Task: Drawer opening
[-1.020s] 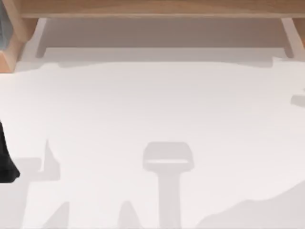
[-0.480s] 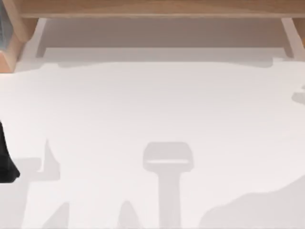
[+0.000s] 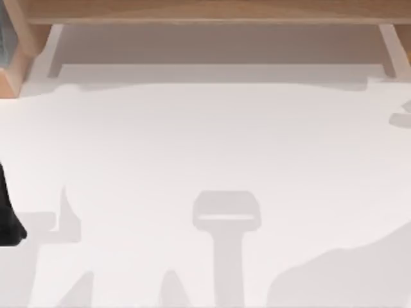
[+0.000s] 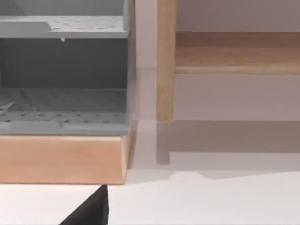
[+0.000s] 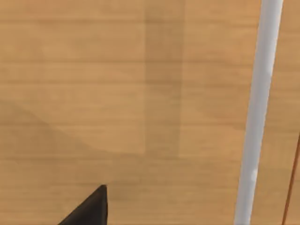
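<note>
The right wrist view looks straight onto a flat panel of light wood (image 5: 117, 93) with fine horizontal grain, which I take for a drawer front. A slim, smooth pale-grey bar handle (image 5: 257, 117) crosses that panel in one straight line. A dark wedge of the right pincer (image 5: 89, 208) juts in at the frame's edge, close to the wood; I cannot tell whether its fingers are spread or pressed together.

From above, the white matte surface (image 3: 205, 147) carries soft grey shadows, and a wooden furniture piece (image 3: 205, 9) runs along its far edge. A black part of the left arm (image 3: 8, 218) sits at the surface's left edge.

The left wrist view faces a grey shelving unit (image 4: 65, 75) with perforated shelf plates, set on a light wooden base block (image 4: 61, 157). Just beside it stands a square-cut wooden leg (image 4: 165, 61), upright. A dark tip of the left pincer (image 4: 89, 208) shows, and its state cannot be told either
</note>
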